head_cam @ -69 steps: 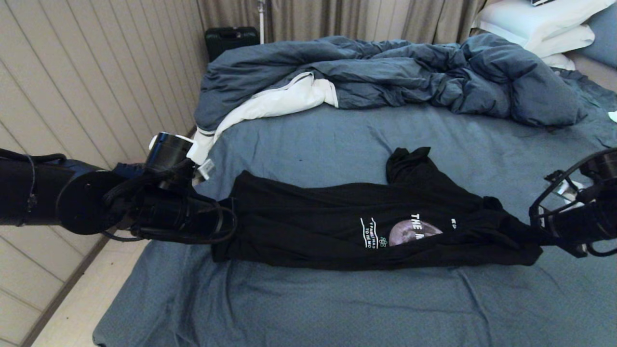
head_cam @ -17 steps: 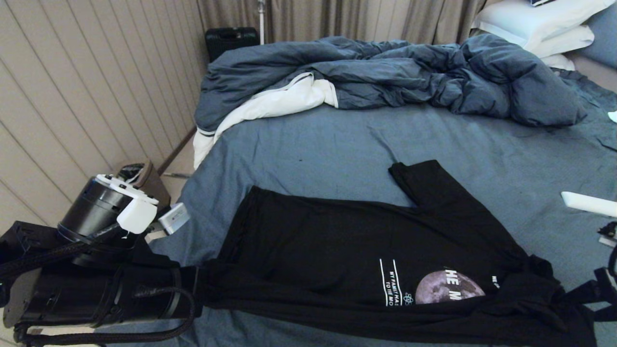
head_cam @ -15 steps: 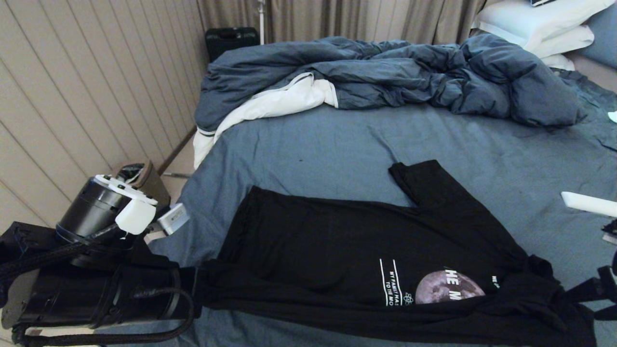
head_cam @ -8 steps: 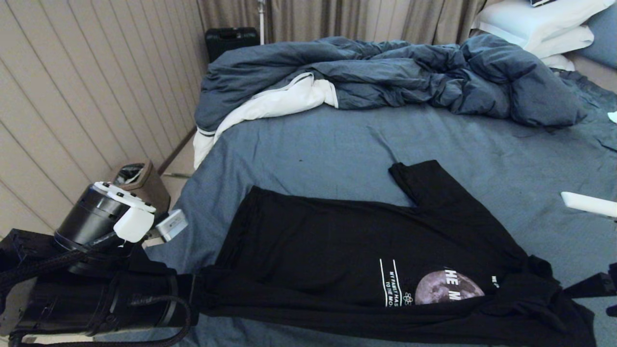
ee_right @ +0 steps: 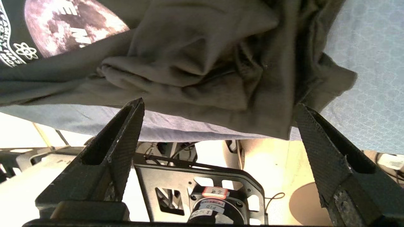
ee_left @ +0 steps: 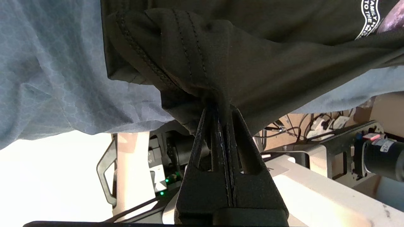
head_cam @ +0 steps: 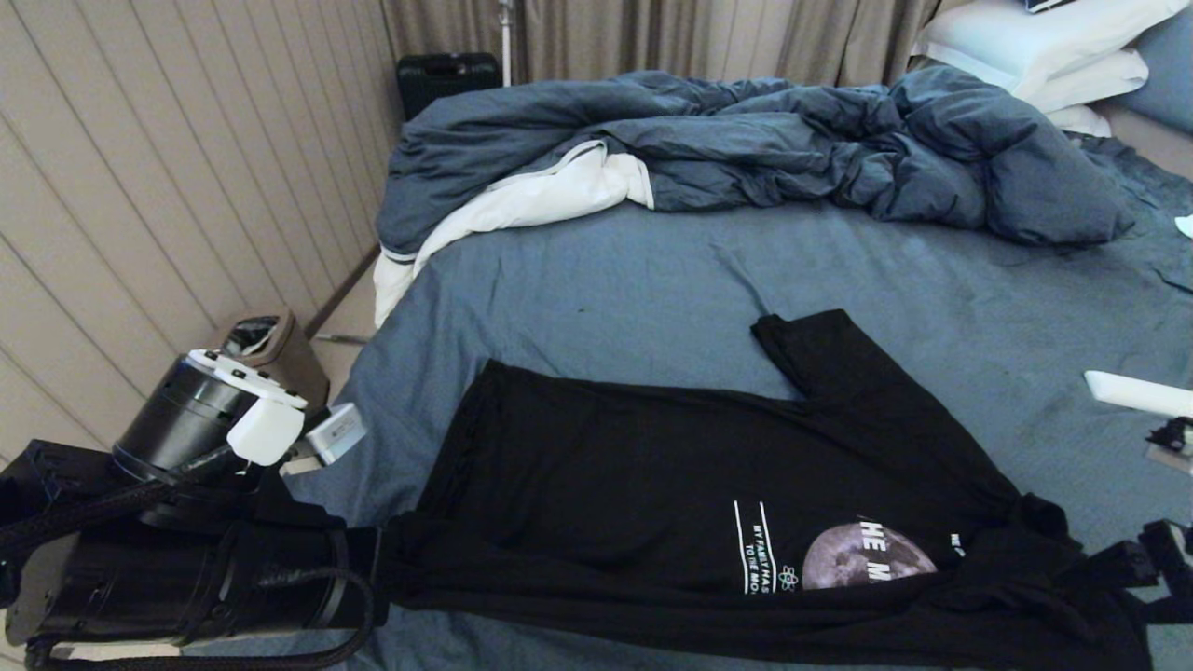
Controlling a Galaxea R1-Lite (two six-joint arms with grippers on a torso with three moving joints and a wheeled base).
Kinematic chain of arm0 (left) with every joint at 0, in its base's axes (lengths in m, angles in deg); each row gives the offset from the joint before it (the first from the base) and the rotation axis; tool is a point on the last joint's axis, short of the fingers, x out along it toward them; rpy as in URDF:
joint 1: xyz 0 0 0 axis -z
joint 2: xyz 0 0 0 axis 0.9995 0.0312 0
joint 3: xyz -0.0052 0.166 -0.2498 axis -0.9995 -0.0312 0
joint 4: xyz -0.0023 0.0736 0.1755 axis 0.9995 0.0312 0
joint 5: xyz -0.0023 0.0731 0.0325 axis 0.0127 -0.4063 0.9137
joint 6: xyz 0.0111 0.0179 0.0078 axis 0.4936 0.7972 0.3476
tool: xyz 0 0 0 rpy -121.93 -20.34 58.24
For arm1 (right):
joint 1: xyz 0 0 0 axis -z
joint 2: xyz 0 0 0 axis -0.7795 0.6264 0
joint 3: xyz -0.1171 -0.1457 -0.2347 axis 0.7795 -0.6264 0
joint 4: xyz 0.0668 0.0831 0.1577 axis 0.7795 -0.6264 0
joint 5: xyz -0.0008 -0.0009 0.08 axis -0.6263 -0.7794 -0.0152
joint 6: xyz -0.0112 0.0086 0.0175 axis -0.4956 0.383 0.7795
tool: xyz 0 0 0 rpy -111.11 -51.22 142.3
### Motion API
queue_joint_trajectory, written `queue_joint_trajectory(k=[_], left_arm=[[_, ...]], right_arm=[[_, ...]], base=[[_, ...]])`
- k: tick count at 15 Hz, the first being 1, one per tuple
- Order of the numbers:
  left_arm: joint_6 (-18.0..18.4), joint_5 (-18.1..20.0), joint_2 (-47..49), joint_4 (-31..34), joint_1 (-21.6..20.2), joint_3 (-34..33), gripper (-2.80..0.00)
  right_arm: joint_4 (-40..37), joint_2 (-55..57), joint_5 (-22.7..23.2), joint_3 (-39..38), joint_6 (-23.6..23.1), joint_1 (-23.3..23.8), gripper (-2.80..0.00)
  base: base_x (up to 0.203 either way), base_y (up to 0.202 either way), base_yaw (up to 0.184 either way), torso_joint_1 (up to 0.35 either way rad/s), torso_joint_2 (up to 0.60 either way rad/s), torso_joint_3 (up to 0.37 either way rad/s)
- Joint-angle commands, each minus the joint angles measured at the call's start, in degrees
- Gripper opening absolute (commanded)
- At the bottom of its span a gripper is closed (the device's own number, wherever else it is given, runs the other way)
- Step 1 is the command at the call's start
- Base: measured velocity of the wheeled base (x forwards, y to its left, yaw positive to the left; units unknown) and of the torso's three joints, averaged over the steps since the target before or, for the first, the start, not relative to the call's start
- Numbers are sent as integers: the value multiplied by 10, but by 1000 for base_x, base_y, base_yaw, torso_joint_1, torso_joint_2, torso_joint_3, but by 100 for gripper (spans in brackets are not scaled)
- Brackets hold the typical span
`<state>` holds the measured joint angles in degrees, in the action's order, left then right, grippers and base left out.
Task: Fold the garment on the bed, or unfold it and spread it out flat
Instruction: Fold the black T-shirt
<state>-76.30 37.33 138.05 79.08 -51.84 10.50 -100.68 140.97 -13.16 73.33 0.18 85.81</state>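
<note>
We see the garment (head_cam: 708,503), a black T-shirt with a grey moon print, lying on the near part of the bed (head_cam: 606,270), stretched sideways along the near edge with one sleeve pointing toward the duvet (head_cam: 746,140). Its far portion lies flat on the slate-blue sheet; the near edge is bunched into a thick fold that runs between our two arms.

Our left end effector (ee_left: 219,108) is at the bed's left edge, fingers pressed together and clamped on a gathered corner of the garment's stitched hem, which fans out from the fingertips.

Our right end effector (ee_right: 217,107) sits at the bed's near right edge, its two fingers spread wide apart. The crumpled shoulder end of the garment lies just beyond the fingertips, resting on the sheet; no cloth is pinched between them.

White pillows (head_cam: 1035,47) lie at the far right corner, and a small brown bin (head_cam: 270,345) stands on the floor left of the bed.
</note>
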Motion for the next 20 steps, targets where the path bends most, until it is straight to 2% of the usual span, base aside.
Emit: queue_joint_trajectory(k=[1, 2, 3, 10, 13, 17, 18, 20], left_arm=[[-3, -1, 2, -1, 0, 1, -280], [0, -1, 2, -4, 0, -4, -280], [0, -1, 4, -5, 1, -4, 0], [-3, -6, -9, -7, -2, 0, 0], [4, -44, -24, -30, -27, 8, 0], [14, -50, -32, -34, -53, 16, 0], [17, -51, -35, -34, -54, 15, -280], [21, -51, -37, -34, -54, 17, -280]], right_arm=[[-2, 1, 1, -2, -1, -4, 0], [-1, 1, 2, -5, -1, -4, 0], [-1, 2, 2, -6, -1, -4, 0], [-1, 3, 12, -10, -1, -13, 0], [0, 1, 12, -15, 0, -19, 0], [0, -1, 12, -17, 0, -18, 0], [-1, -2, 12, -17, 0, -18, 0], [-2, -4, 12, -18, 0, -18, 0]], base=[[0, 0, 0, 0, 0, 0], [0, 0, 0, 0, 0, 0], [0, 0, 0, 0, 0, 0], [0, 0, 0, 0, 0, 0], [0, 0, 0, 0, 0, 0], [0, 0, 0, 0, 0, 0], [0, 0, 0, 0, 0, 0], [0, 0, 0, 0, 0, 0]])
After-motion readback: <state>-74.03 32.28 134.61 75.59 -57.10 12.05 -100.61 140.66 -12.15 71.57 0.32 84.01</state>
